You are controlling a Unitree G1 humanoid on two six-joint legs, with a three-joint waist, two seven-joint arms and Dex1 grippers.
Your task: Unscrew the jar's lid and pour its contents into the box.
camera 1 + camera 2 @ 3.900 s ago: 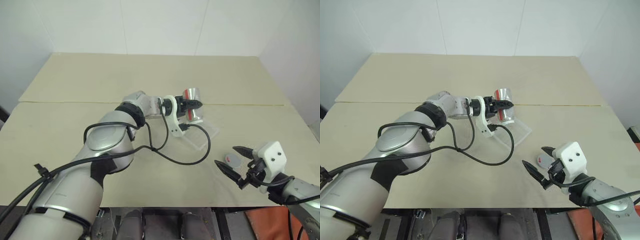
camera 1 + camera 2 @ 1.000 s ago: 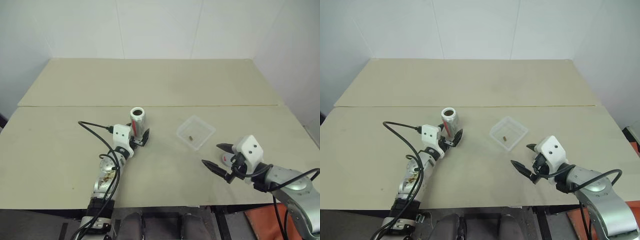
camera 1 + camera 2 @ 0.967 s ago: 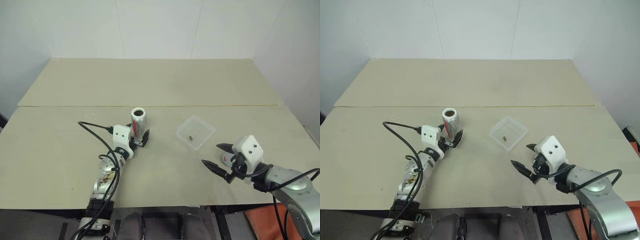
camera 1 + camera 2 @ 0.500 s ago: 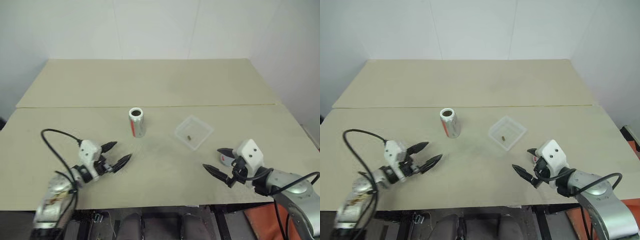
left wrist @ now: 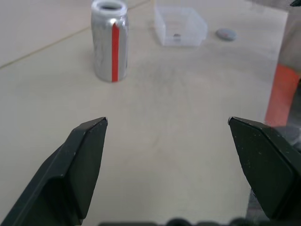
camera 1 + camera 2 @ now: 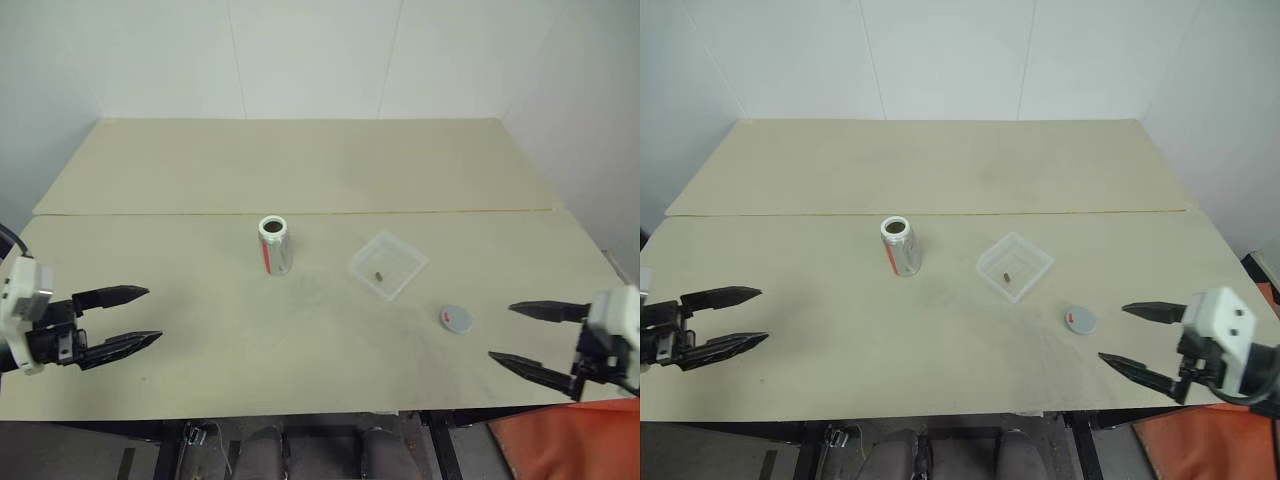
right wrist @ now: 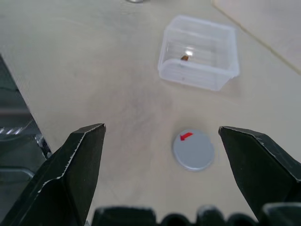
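Both arms have pulled back and outward since a second ago, when the left tool stood right by the jar. Now the jar [image 6: 274, 244] stands upright and uncapped on the counter [image 6: 300, 160], well apart from the left tool [image 6: 128, 318], whose fingers are spread wide and hold nothing. Right of the jar sits the box [image 6: 388, 265] with the contents [image 6: 380, 274] lying inside. Farther right of the jar, past the box, the lid [image 6: 456, 319] lies flat, near the right tool [image 6: 520, 335], its fingers also spread apart and empty.
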